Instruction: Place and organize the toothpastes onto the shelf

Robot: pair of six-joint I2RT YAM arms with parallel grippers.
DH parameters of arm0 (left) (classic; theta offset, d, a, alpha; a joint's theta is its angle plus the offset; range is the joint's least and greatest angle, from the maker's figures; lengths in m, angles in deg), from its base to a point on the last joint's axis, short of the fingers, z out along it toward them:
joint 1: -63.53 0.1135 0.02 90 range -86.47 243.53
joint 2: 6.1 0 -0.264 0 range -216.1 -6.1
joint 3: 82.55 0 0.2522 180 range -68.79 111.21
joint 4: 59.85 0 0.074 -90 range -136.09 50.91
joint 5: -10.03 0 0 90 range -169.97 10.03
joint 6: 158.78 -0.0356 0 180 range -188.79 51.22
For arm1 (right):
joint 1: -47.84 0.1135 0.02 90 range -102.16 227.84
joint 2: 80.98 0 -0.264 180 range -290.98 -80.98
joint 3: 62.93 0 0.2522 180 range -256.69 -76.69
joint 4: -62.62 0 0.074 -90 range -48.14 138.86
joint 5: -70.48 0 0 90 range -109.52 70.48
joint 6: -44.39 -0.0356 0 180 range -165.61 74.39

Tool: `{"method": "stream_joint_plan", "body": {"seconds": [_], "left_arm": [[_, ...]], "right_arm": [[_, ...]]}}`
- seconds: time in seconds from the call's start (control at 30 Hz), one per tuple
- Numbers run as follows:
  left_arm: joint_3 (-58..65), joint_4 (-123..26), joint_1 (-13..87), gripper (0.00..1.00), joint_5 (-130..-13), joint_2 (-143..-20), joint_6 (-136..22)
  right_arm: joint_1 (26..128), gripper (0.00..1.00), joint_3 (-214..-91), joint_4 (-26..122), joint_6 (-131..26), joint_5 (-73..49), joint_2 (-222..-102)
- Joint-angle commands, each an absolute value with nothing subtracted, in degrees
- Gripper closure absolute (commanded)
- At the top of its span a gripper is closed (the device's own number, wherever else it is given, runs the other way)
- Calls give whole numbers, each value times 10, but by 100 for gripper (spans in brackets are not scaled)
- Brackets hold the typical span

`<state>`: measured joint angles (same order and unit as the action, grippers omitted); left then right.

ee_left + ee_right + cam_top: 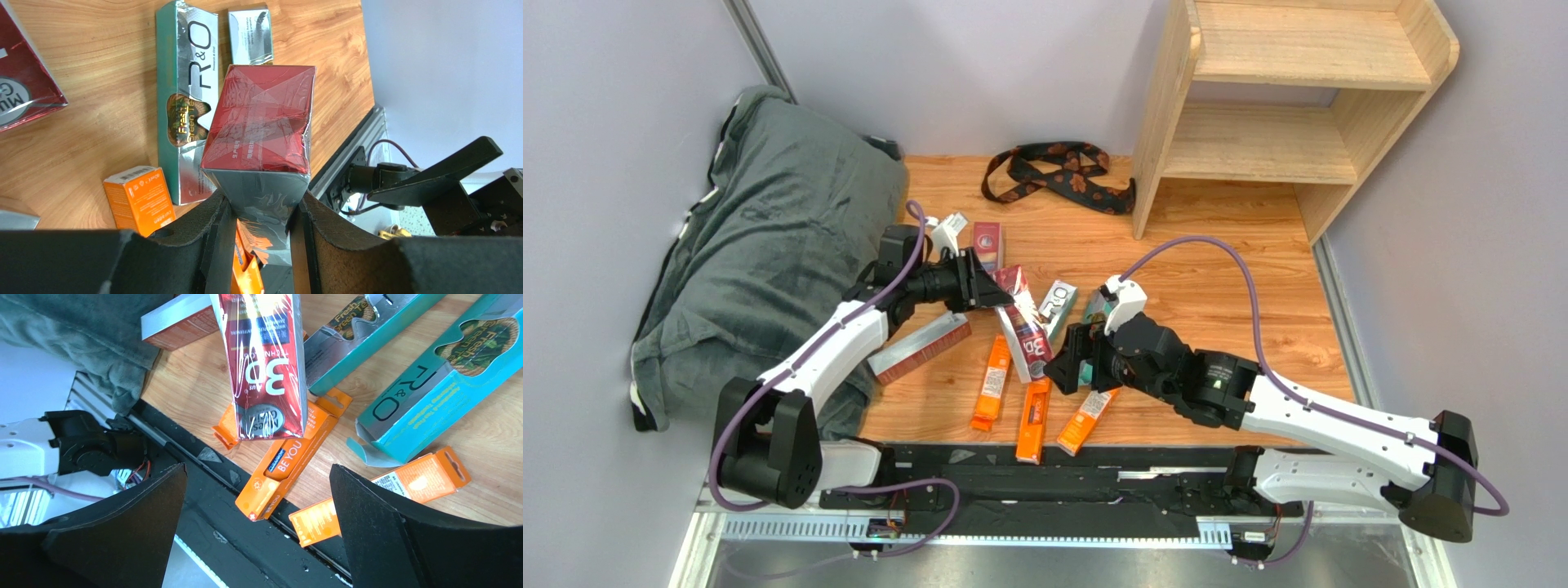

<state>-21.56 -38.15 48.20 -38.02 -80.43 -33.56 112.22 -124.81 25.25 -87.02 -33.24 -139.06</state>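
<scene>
My left gripper (983,288) is shut on one end of a dark red "3D" toothpaste box (1022,321) and holds it tilted above the floor; the grip shows in the left wrist view (261,226), with the box (261,122) between the pads. My right gripper (1071,361) is open and empty (258,539), hovering over the pile beside that red box (267,361). Three orange boxes (990,382) (1033,419) (1086,420) lie near the front edge. A teal box (1057,304) (430,386), two more dark red boxes (987,243) (918,347) and a silver-white box (949,230) lie around. The wooden shelf (1308,98) stands at the far right with nothing on it.
A black-and-brown strap (1057,172) lies left of the shelf's side panel. A big grey cushion (768,245) fills the left side. A black rail (1075,472) runs along the near edge, with two orange boxes overhanging it. Grey walls enclose the wooden floor.
</scene>
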Motion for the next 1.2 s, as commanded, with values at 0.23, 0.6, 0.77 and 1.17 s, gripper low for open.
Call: {"method": "stream_joint_plan", "body": {"seconds": [0.23, 0.6, 0.77, 1.17], "left_arm": [[-187, -319, 504, 65, -348, -679, -350], [-174, -330, 508, 65, -320, -602, -285], [-167, -383, 508, 65, -289, -602, -234], [-140, -406, 508, 65, -266, -571, -181]], "right_arm": [[1119, 8, -1182, 386, -935, -243, -1284], [1119, 8, -1116, 515, -997, -175, -1214], [1119, 8, -1096, 587, -1012, -158, -1219], [1120, 10, -1056, 613, -1061, -194, -1224]]}}
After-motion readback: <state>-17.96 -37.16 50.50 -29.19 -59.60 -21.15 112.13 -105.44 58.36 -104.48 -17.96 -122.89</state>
